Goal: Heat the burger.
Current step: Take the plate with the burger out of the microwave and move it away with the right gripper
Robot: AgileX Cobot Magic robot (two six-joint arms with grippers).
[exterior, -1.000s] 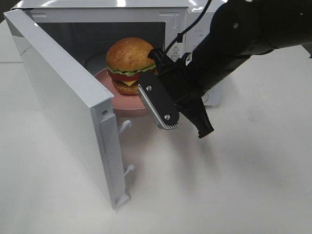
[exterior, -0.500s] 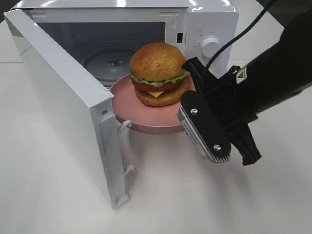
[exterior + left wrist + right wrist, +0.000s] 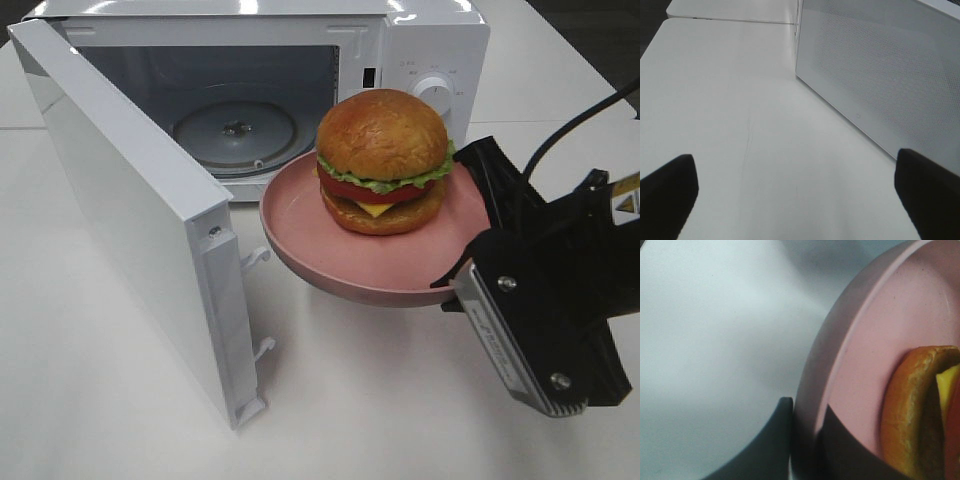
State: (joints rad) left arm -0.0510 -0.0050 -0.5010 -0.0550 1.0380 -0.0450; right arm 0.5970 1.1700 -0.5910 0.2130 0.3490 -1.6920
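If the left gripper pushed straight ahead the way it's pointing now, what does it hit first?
Probably nothing near: the left gripper is open over bare table, with the microwave door off to one side. Depth is uncertain.

Bright overhead light (wrist views soft, blurred).

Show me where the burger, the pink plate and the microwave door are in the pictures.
burger [image 3: 382, 135], exterior high view, on the top bun.
pink plate [image 3: 300, 215], exterior high view, on the bare inner surface left of the burger.
microwave door [image 3: 130, 210], exterior high view, on the open door's inner face.
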